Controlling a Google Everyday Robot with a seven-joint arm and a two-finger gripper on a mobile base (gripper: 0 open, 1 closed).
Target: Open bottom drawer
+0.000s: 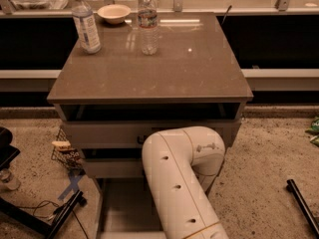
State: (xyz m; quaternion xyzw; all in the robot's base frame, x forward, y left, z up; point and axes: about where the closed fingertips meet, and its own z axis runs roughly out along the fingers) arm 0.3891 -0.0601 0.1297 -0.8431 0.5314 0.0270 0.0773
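The light-grey cabinet (149, 68) has a brown top. Its top drawer front (99, 133) shows part of a black handle (142, 140). The middle drawer front (112, 168) lies below it. The bottom drawer (122, 205) stands pulled out toward me, with its pale grey inside showing and its front panel's top edge (127, 234) at the frame's bottom. My white arm (179, 183) bends down in front of the drawers. My gripper is out of view, below the frame's bottom edge.
Two water bottles (85, 23) (148, 24) and a bowl (113, 13) stand on the cabinet top. A small wire basket (65, 153) sits left of the cabinet. Black stand legs and cables (45, 215) lie at bottom left. A black bar (301, 203) lies on the floor at right.
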